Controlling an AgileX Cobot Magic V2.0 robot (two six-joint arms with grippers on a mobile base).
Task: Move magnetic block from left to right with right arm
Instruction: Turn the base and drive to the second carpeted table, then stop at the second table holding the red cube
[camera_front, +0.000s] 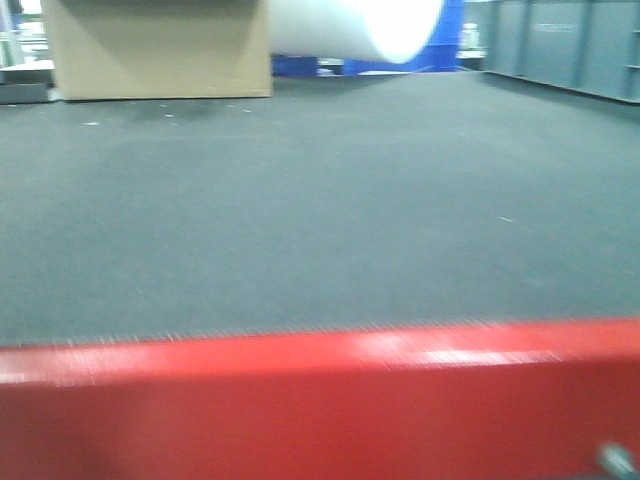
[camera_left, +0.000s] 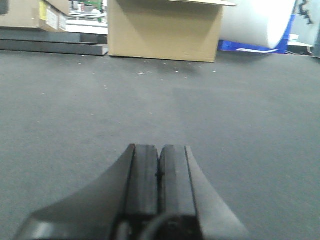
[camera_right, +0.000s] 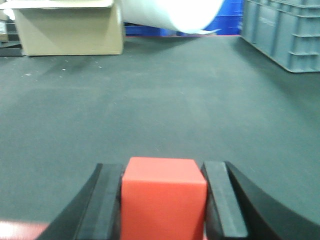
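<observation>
The right gripper (camera_right: 164, 200) lies low and level over the grey floor (camera_right: 165, 100), jaws clamped on the magnetic block (camera_right: 163, 197) — the left gripper (camera_left: 160, 175), somewhat lower, is pressed closed on nothing.

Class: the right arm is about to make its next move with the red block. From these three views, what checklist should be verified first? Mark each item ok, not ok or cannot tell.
1. The magnetic block sits between the fingers of the right end effector: ok.
2. Both pads meet the block's sides: ok. How firm the grip is: cannot tell.
3. Block lifted off the dark mat: cannot tell, because its underside is out of view.
4. No obstacle visible on the mat before the cardboard box and grey crate: ok.
5. Left end effector shut, holding nothing: ok.
</observation>
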